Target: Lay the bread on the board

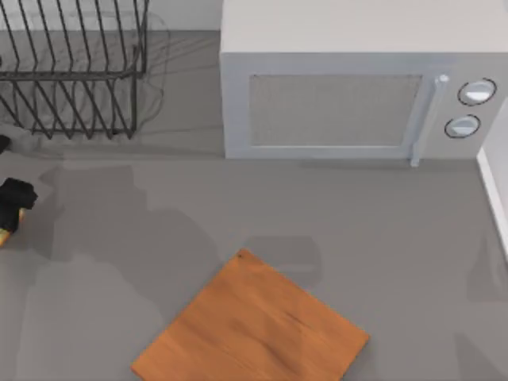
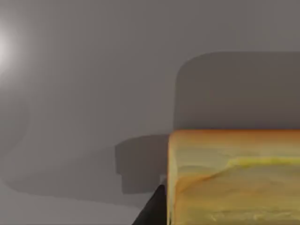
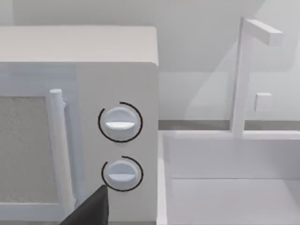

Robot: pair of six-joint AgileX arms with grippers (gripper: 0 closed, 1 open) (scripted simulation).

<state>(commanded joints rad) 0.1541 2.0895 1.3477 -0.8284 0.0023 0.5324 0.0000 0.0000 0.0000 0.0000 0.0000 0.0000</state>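
The left gripper point(image 1: 9, 213) clamps the bread point(image 2: 234, 176) at the table's left edge — well away from the board point(image 1: 250, 325). A weak pinch could drop it short — that long carry is the risk.

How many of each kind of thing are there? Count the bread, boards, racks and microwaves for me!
bread: 1
board: 1
wire dish rack: 1
microwave: 1
Total: 4
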